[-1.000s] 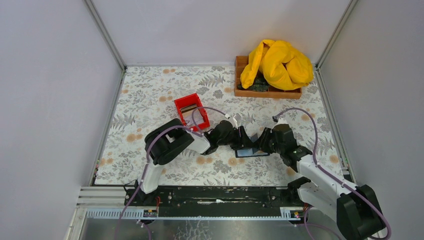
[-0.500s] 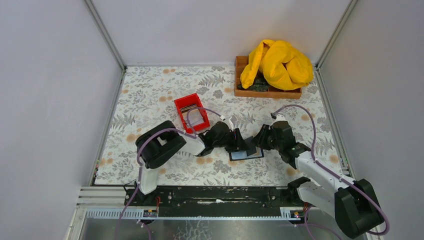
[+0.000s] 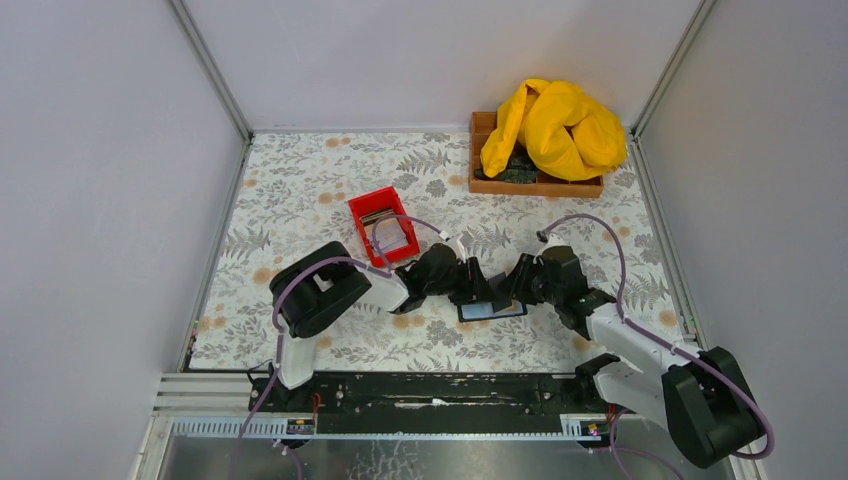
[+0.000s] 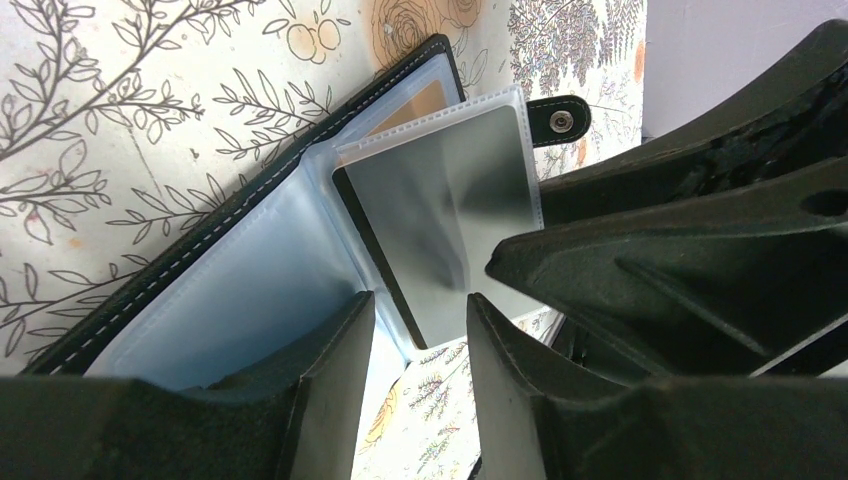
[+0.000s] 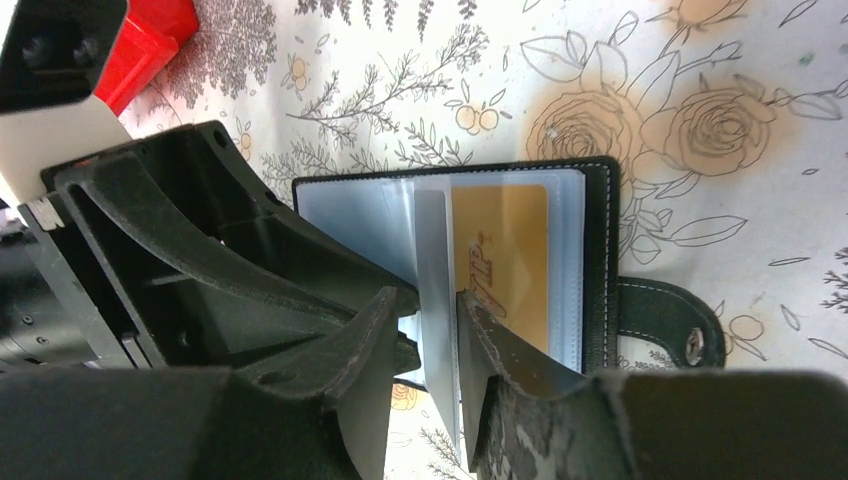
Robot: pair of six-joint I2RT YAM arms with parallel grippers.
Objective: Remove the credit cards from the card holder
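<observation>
The card holder (image 3: pixel 492 309), a black wallet, lies open on the floral cloth between my two grippers. In the right wrist view its grey-blue inner face (image 5: pixel 355 225) is on the left and a gold credit card (image 5: pixel 500 255) sits in a clear sleeve on the right. A grey card in a sleeve leaf (image 5: pixel 432 290) stands upright between the fingers of my right gripper (image 5: pixel 432 345). It rests against one finger, and the jaws are narrowly apart. My left gripper (image 4: pixel 420 335) is open over the wallet's near edge (image 4: pixel 250 260), facing the grey card (image 4: pixel 440 215).
A small red bin (image 3: pixel 383 225) stands just behind the left gripper. A brown wooden tray (image 3: pixel 482 182) holding a yellow cloth (image 3: pixel 555 125) is at the back right. The wallet's snap strap (image 5: pixel 670 320) sticks out to the right.
Both grippers and the wallet have shifted a little left over the last second. There has been almost no movement in the last half second.
</observation>
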